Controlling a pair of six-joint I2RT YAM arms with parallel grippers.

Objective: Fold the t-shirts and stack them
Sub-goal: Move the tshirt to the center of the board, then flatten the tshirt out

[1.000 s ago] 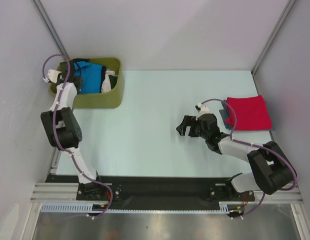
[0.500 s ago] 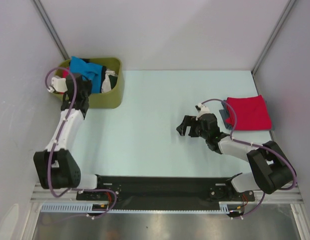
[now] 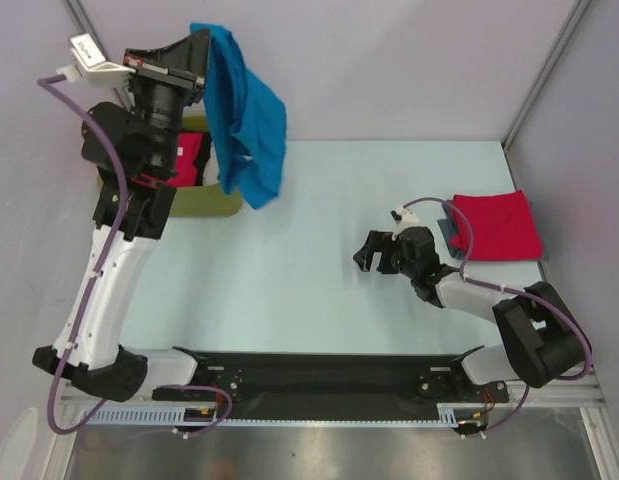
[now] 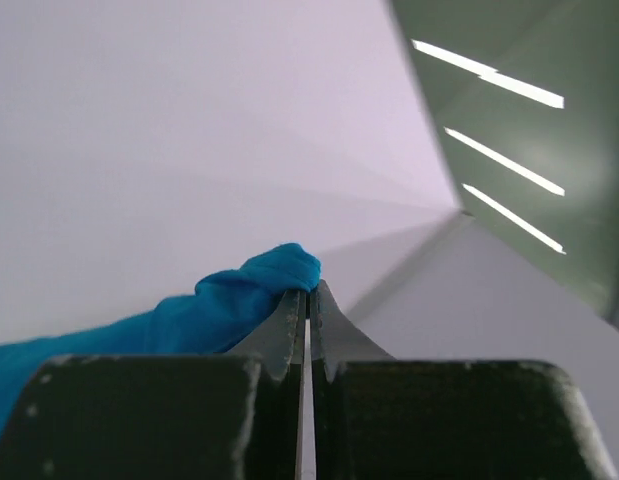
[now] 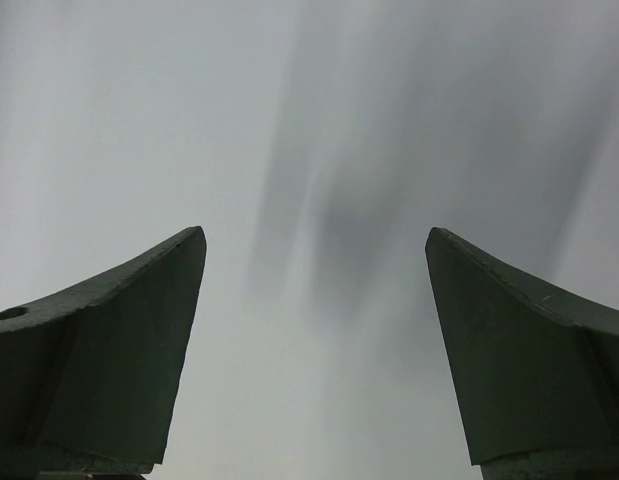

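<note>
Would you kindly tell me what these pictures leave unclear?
Top view: what fills the olive-green plastic tub, behind the left arm and hanging bright blue t-shirt.
Top view: a grey-blue item under the folded red t-shirt; only its edge shows.
Left wrist view: most of that blue t-shirt, past the frame edge.

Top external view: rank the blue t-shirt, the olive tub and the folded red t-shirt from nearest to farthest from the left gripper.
1. blue t-shirt: pinched in the shut jaws of the left gripper, hanging at the far left.
2. olive tub: far-left corner, below that raised gripper.
3. folded red t-shirt: lying flat on the right side.
</note>
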